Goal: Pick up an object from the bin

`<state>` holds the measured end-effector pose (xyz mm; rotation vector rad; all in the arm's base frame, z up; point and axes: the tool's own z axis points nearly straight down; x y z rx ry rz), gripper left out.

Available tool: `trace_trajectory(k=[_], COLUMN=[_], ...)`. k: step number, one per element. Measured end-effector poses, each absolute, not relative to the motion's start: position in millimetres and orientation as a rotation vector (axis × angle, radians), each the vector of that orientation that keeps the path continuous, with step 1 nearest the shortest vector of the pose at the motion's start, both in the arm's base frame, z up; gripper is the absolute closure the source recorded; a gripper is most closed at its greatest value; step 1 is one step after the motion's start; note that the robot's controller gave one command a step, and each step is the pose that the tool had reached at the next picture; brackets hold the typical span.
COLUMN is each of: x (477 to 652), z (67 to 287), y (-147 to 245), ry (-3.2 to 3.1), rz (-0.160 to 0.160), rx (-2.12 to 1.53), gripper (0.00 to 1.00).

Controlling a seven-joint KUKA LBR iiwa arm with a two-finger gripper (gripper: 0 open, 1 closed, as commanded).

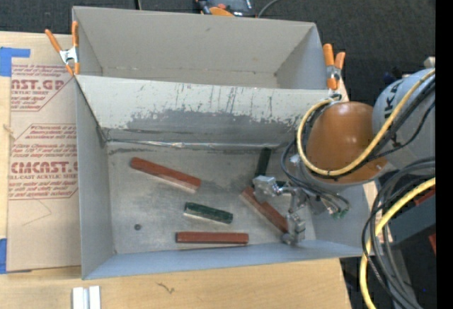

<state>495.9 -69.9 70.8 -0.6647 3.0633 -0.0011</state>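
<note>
Presently we read the pincer [281, 207] as spread open, gripping nothing, low over the reddish-brown bar [256, 206] lying aslant on the right of the bin [92, 180] floor; we judge it stiff, light and smooth, best pinched across its narrow width at mid-length.

The bin [191, 106] is matt grey metal, scuffed and scratched on its back wall. 3 reddish-brown sticks [164, 174] look dull; the dark green bar [208, 213] is faintly glossy. The orange cover [343, 141] shines smooth.
</note>
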Motion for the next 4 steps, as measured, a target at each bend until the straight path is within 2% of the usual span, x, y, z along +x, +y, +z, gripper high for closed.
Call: trace_trajectory(k=[1,2,3,4], x=[498.8,484.0,479.4,505.0], z=[70,72,70,234], y=[-108,-102,-101,-94], ry=[3.099,3.111,3.127,3.113], rz=[0.001,-0.005,0.002,-0.004], rx=[-0.493,-0.272,-0.273,-0.339], gripper=[0.0,0.0,1.0,1.0])
